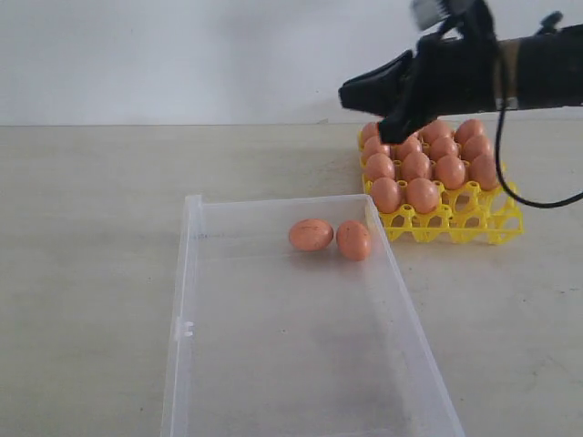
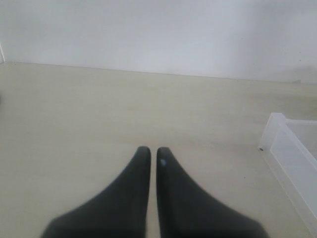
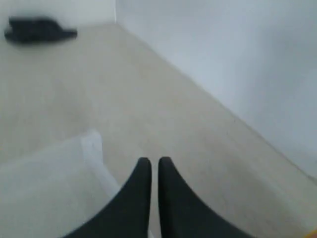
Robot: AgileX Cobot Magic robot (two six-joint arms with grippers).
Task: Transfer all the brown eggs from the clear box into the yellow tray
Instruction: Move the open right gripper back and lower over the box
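Black left pincer, right pincer, closed (empty)

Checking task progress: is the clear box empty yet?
Not empty: two brown eggs lie side by side inside the clear box.

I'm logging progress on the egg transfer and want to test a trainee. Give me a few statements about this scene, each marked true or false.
1. Two brown eggs lie in the clear box. True.
2. Every cup of the yellow tray holds an egg. False: cups at the right of its near row are empty.
3. The right gripper carries an egg. False: its jaws are shut with nothing between them.
4. The left gripper has its jaws shut above bare table. True.
5. The yellow tray stands inside the clear box. False: it stands on the table, outside the box.
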